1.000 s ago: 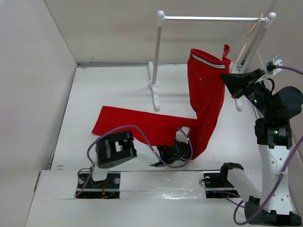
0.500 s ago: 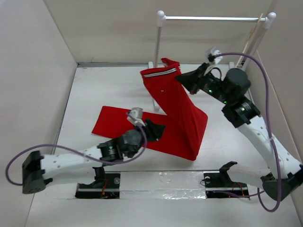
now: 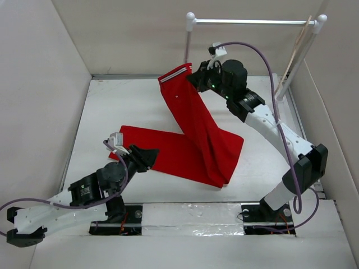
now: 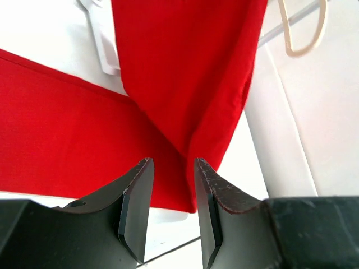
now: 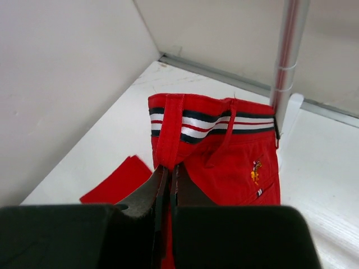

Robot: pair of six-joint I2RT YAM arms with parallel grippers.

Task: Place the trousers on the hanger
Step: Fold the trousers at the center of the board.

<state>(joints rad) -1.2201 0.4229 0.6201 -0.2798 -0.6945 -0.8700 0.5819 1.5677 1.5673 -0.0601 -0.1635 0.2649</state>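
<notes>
Trousers (image 3: 196,134) half lifted: waist end up in the air by the left post of the rail stand (image 3: 252,22), pinched by the right gripper (image 5: 166,171), jaws pressed together on the striped waistband. Raised part runs from the waist down toward the front right to a fold, then the rest lies flat on the counter (image 3: 112,106), long axis pointing left. Left gripper (image 4: 173,163) spread, holding nothing, well above the left end of that flat leg. Hanger (image 3: 299,39) hangs at the far right end of the rail, well apart from the waist, to the right of the right gripper. Right arm is the nearer one, but likely the waist has to travel left and down onto the flat leg.
</notes>
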